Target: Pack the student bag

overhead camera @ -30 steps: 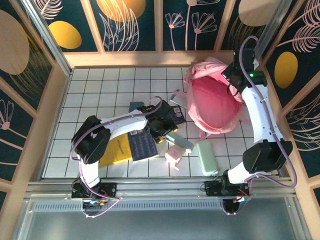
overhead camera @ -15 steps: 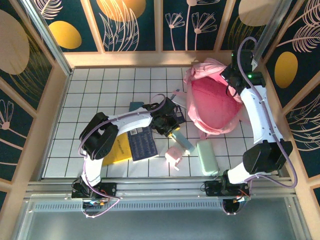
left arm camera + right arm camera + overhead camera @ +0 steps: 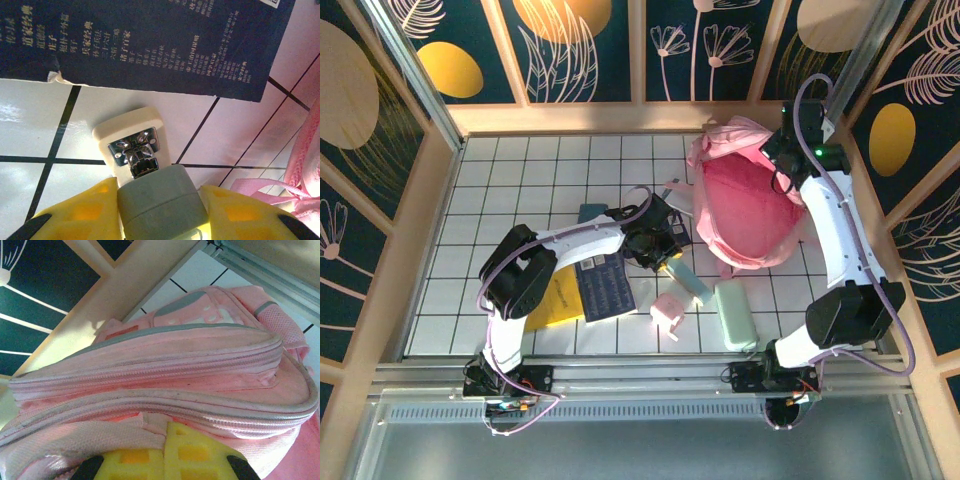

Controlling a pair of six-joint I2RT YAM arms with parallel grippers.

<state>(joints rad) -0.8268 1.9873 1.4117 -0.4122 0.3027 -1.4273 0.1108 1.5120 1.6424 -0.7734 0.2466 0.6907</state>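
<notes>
Gripping a stapler, left tool sits part-open; right tool pinches student bag.

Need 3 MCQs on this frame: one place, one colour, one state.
1. The mint green case lies: A at the far-left corner; B against the back wall; C right of the small pink box.
2. The book beyond the stapler is: A navy; B red; C white.
3. The left gripper is: A open; B shut on the stapler; C shut on a strap.
Key: C, it lies beside the box, near the student bag; A, the wrist view shows its navy cover; B, yellow fingers clamp the stapler.
</notes>
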